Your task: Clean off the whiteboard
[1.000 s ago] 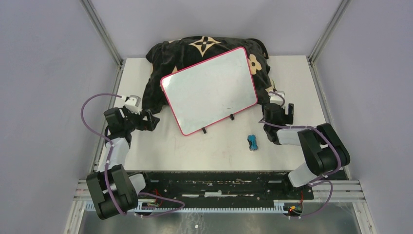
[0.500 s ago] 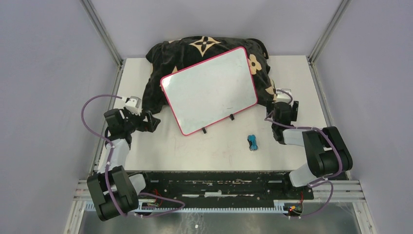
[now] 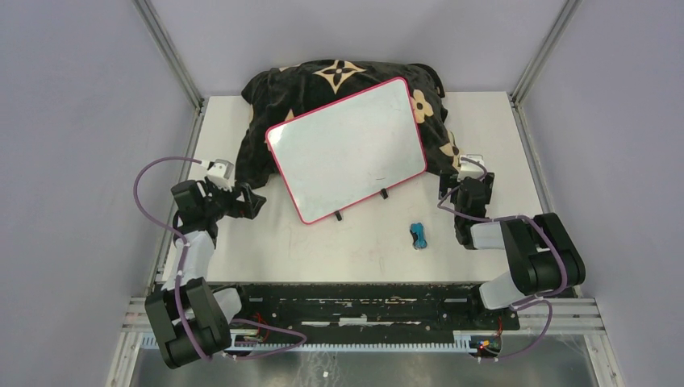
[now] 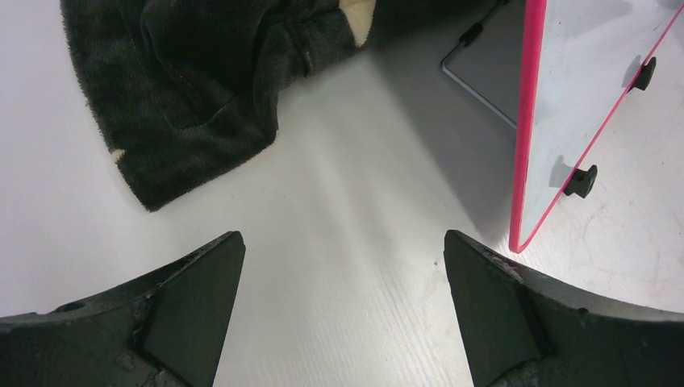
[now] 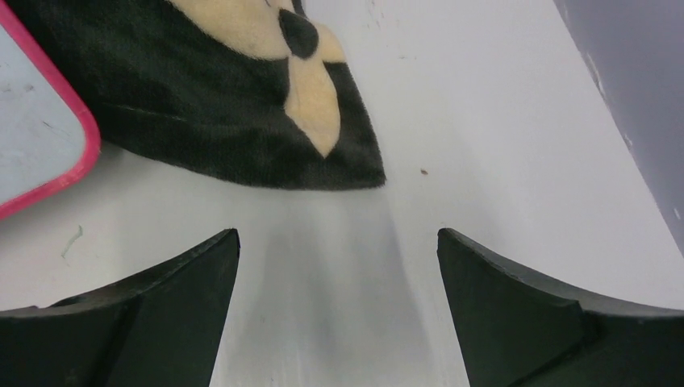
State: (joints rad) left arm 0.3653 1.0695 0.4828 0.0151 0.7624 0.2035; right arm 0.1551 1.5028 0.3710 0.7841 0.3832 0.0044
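The whiteboard [image 3: 347, 149] stands in the middle of the table [image 3: 323, 258], a bit to the far side. It has a pink-red frame. It leans back on a wire stand in front of a black blanket [image 3: 339, 76] with tan flowers, so it is tilted and not flat. Its left end is nearer than its right end. Two small black feet [image 3: 338, 216] on its near edge rest on the table. Its face looks white and almost bare.

A small blue eraser [image 3: 418, 235] lies on the table, near and to the right of the feet. It touches nothing else. No hand holds it.

The left gripper [image 3: 244, 201] is to the left of the whiteboard, close to the near left corner of the blanket. Its fingers [image 4: 193, 298] are spread wide apart. Only bare table shows between them, so it holds nothing. In its own camera, the pink edge of the board is off to the right, not touching.

The right gripper [image 3: 476, 187] is to the right of the whiteboard, just beside the right corner of the blanket. Its fingers [image 5: 516, 298] are spread wide too, and it holds nothing. The eraser is near it, on its left.
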